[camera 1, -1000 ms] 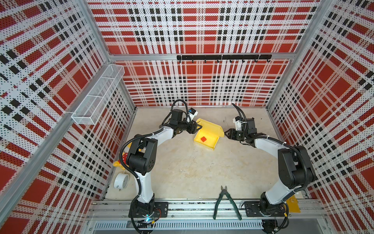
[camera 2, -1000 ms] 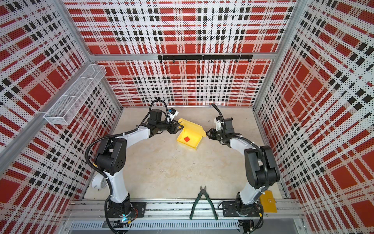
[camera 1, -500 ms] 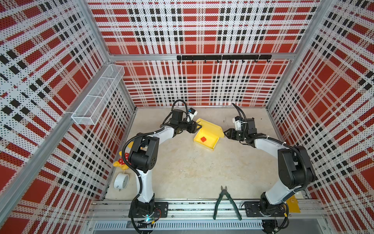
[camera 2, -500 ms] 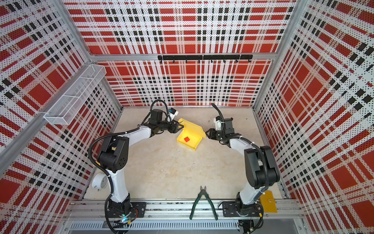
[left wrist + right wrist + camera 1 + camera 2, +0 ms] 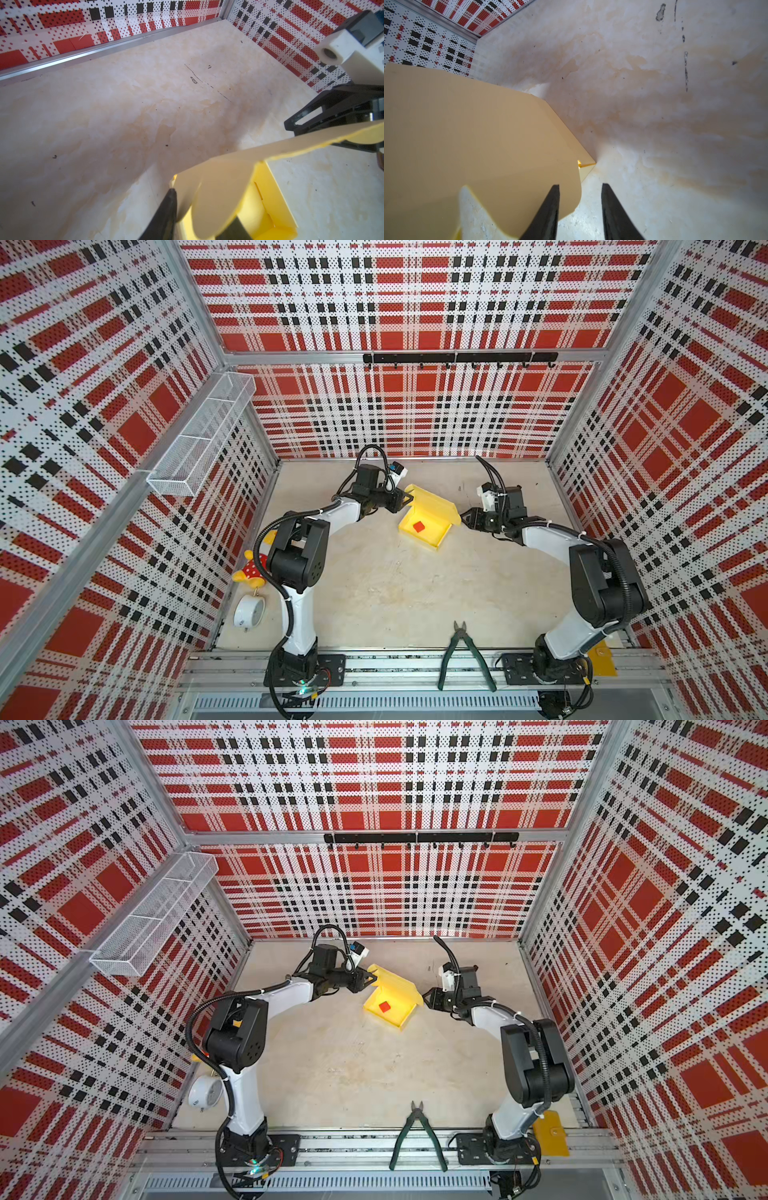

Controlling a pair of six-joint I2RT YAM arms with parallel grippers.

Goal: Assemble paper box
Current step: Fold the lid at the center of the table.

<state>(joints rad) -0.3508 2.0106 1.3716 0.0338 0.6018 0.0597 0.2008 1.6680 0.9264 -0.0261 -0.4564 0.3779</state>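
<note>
— Spotted the box [image 5: 434, 531]?
— Yes. Rests on the table [image 5: 374, 593], toward the far wall, between the left gripper [image 5: 408, 500] and right gripper [image 5: 464, 516]. Has its tray open upward, lid raised along the far side, and holds a small red cube [image 5: 419, 526]. Shown alike in both top views.
— Left gripper clenched?
— Cannot tell. Straddles a curved flap at the lid's end in the left wrist view, one finger [image 5: 166, 214] touching the card; pinched or merely bracketed, unclear.
— And the right?
— Released, grasping nothing. Sits at the lid's other end; jaws apart in the right wrist view, bare table between, one finger [image 5: 546, 214] overlapping the flap's rim.
— Anything else around?
— Pliers at the near edge, well apart from the box, a plush and a round white object beside the left arm's base, and a flat yellow one by the right arm's.
</note>
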